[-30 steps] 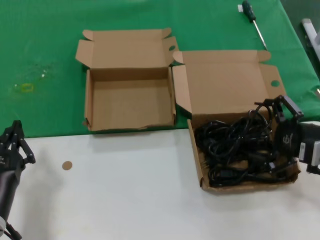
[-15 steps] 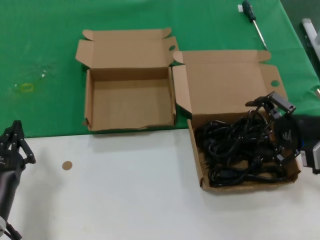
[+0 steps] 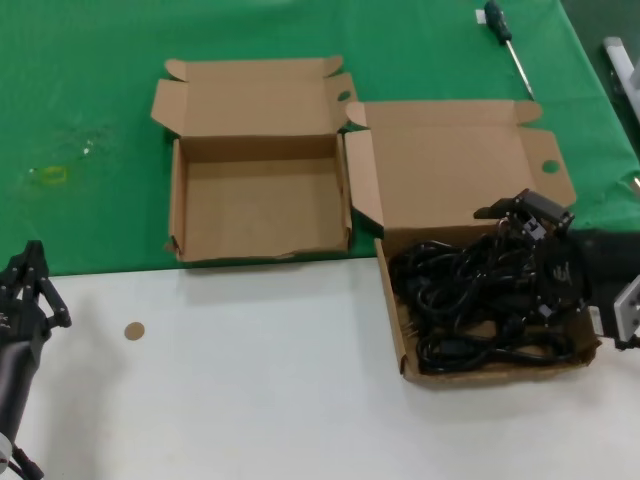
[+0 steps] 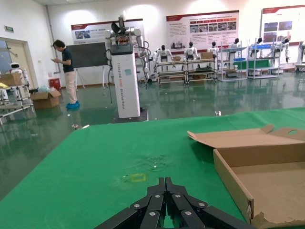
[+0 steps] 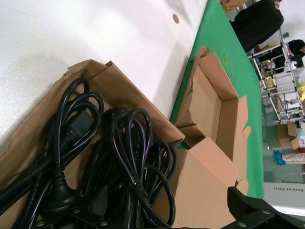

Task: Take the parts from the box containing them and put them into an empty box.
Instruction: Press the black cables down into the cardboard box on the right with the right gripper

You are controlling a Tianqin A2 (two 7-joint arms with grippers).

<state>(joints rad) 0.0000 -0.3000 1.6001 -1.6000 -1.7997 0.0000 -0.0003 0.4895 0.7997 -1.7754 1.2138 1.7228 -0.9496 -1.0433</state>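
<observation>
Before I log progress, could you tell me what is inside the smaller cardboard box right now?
Nothing shows inside the smaller box: its brown floor is bare. The power cords all lie in the larger box, whose floor they mostly cover.

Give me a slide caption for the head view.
Right gripper reaches into the larger box of black power cords; smaller box empty.

R tool [image 3: 535, 262] open, low; L tool [image 3: 25, 290] parked, shut.
</observation>
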